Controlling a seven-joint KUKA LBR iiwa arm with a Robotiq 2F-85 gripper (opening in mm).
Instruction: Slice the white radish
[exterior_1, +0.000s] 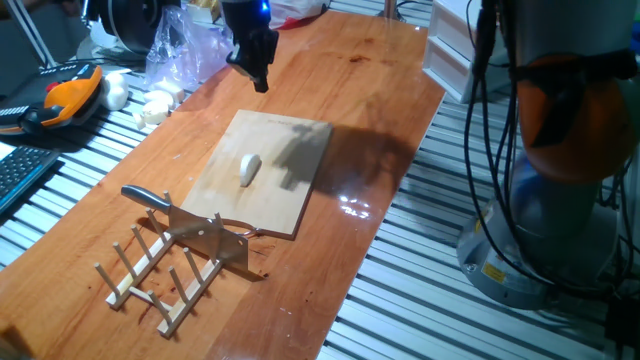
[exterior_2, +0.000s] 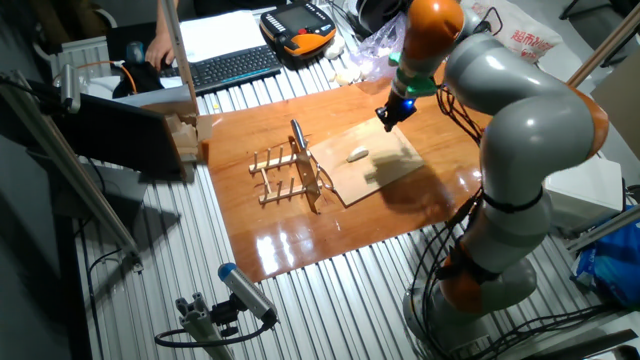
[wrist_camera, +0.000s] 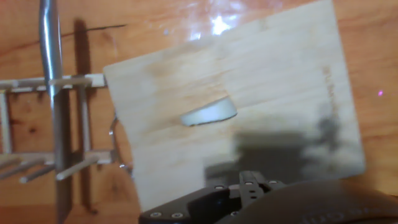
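My gripper (exterior_1: 259, 78) hangs above the far end of the wooden board (exterior_1: 285, 205), touching nothing; my fingers are shut; the white radish (exterior_1: 249, 168) lies mid-board; nearer, a knife (exterior_1: 150, 199) rests on the wooden rack (exterior_1: 160, 275).

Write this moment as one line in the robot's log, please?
gripper: in the air over the board, holding nothing | white radish: a cut piece, on wooden board | knife: in rack, untouched
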